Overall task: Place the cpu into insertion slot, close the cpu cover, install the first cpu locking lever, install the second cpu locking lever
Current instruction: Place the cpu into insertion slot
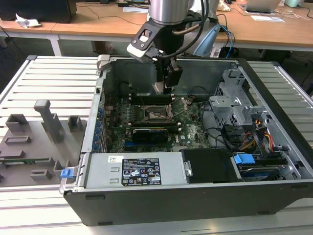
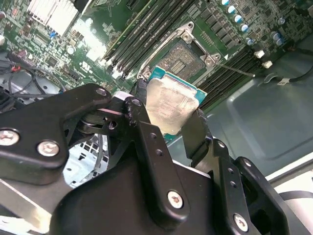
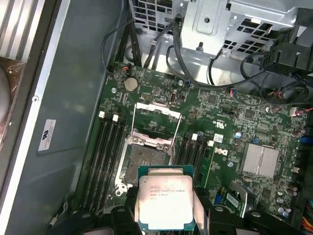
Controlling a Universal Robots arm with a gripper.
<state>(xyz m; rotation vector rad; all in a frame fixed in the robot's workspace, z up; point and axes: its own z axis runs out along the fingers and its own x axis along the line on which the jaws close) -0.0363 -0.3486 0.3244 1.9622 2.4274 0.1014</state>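
Black gripper (image 1: 164, 87) hangs over the slot (image 1: 155, 114) in the exterior view. In the second wrist view its fingers (image 2: 141, 100) pinch the cpu (image 2: 171, 100) by two opposite edges, clear of the slot (image 2: 183, 58). In the first wrist view the cpu (image 3: 165, 200) sits just short of the slot (image 3: 145, 159), whose cover (image 3: 156, 108) looks raised. I judge it light, stiff and thin, with a fragile underside, so the edges are the place to hold.

Hangs in from 12 o'clock in the exterior view, silver wrist (image 1: 168, 10) uppermost, black gripper (image 1: 164, 89) aimed toward 6 o'clock. Clamps the cpu (image 3: 165, 200) by opposite edges between two black fingers (image 2: 195, 134), flat face exposed.
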